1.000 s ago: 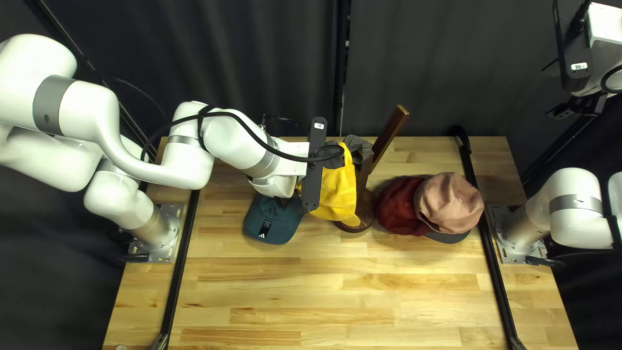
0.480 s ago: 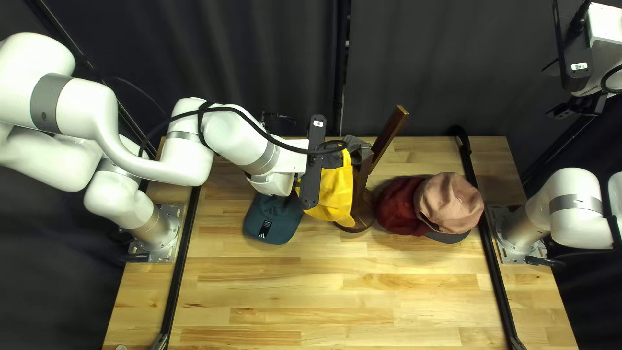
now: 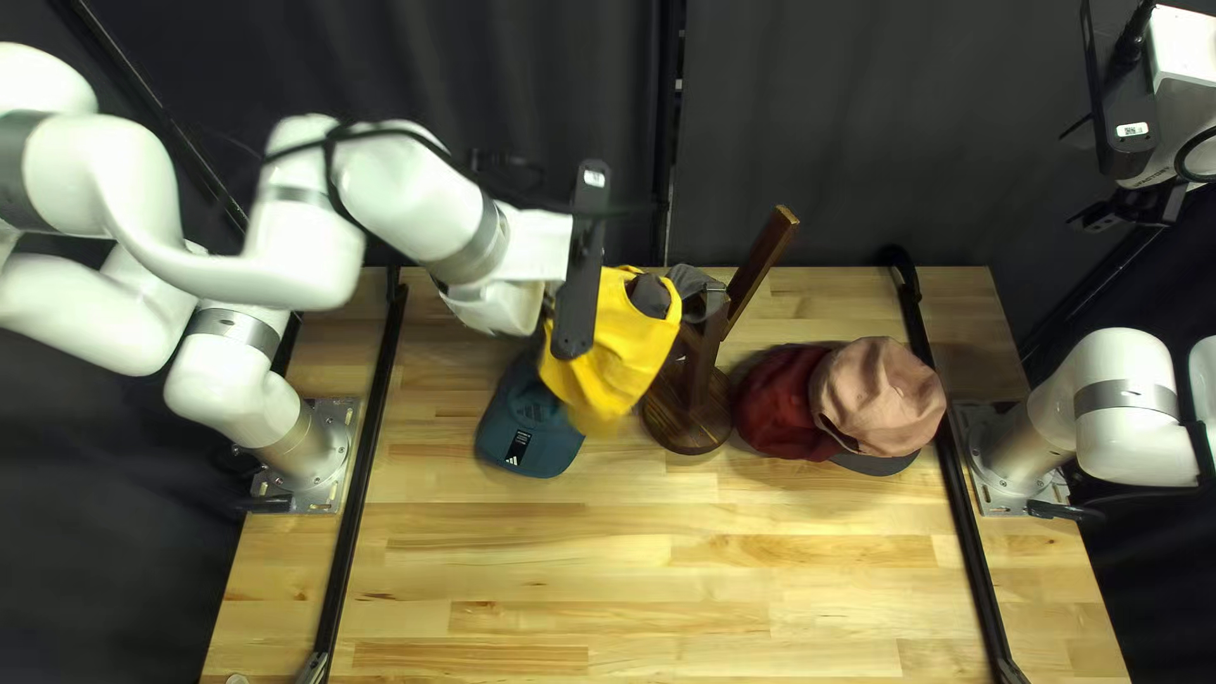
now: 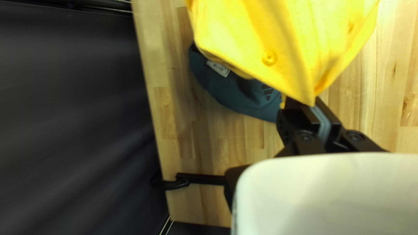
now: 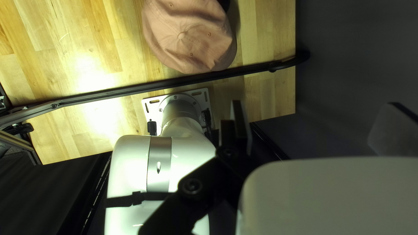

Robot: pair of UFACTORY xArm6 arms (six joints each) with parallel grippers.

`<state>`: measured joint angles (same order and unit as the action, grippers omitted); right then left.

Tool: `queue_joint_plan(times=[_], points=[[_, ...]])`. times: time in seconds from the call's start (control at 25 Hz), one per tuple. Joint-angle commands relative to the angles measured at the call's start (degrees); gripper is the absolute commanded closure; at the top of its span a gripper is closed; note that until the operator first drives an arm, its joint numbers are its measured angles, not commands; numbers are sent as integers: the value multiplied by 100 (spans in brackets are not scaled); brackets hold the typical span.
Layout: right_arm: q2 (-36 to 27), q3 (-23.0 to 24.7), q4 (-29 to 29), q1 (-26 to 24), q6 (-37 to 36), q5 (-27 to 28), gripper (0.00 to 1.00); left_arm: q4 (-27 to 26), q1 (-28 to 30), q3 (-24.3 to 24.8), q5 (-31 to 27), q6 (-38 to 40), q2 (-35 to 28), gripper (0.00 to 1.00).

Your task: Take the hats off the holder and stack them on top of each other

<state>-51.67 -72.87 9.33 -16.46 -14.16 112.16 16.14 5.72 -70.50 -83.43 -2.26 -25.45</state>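
The yellow hat [image 3: 608, 347] is coming off the holder [image 3: 698, 399]. A second ago it was hanging against the post, and now it is swinging up and to the left near the centre of the top left view, dangling partly over the teal hat [image 3: 522, 442] on the surface [image 3: 665, 570]. The left end effector [image 4: 313, 109] is clamping the yellow hat's edge. What looks like a grey hat [image 3: 693, 283] is still sitting on the holder, so removal is not yet finishing. The right end effector [image 5: 241, 129] is waiting with its fingers apart, above its own base, near the pink hat [image 3: 879, 394] lying on a red hat [image 3: 774, 404].
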Motion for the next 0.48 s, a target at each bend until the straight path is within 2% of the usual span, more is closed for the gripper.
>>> queue_joint_plan(times=[0.04,0.28,0.4,0.48], points=[[0,0,0,0,0,0,0,84,20,-554,-313,-172,301,100],[0,0,0,0,0,0,0,88,2,-1250,-615,-412,712,100],[0,0,0,0,0,0,0,79,13,-1132,-589,-417,629,100],[0,0,0,0,0,0,0,64,25,-824,-488,-358,424,100]])
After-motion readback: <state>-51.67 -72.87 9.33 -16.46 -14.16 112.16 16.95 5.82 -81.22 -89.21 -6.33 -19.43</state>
